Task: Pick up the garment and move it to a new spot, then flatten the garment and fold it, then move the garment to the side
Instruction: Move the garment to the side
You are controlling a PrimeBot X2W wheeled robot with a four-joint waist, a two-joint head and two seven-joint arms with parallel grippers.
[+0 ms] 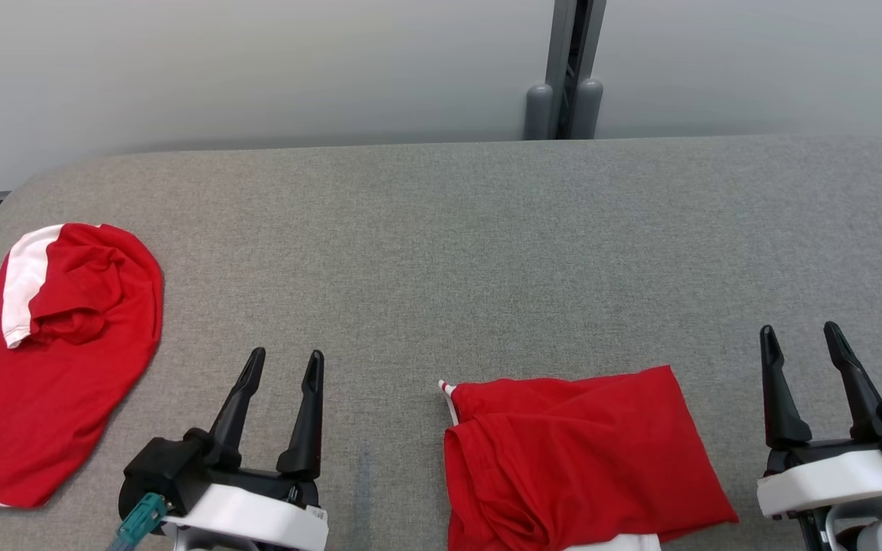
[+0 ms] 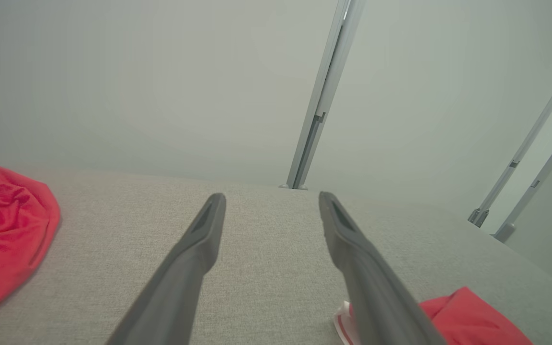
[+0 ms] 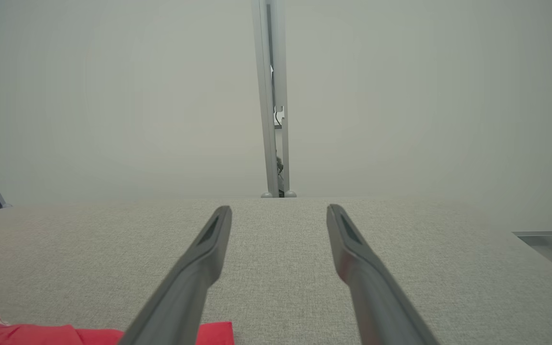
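A red garment with white trim lies loosely bunched at the table's near edge, between my two grippers; its corner shows at the lower right of the left wrist view and at the bottom left of the right wrist view. My left gripper stands open to the left of it, nothing between its fingers. My right gripper is open to the garment's right, apart from it, fingers empty.
A second red garment with a white band lies crumpled at the far left of the grey cloth-covered table, also at the left of the left wrist view. A grey post stands behind the table against the pale wall.
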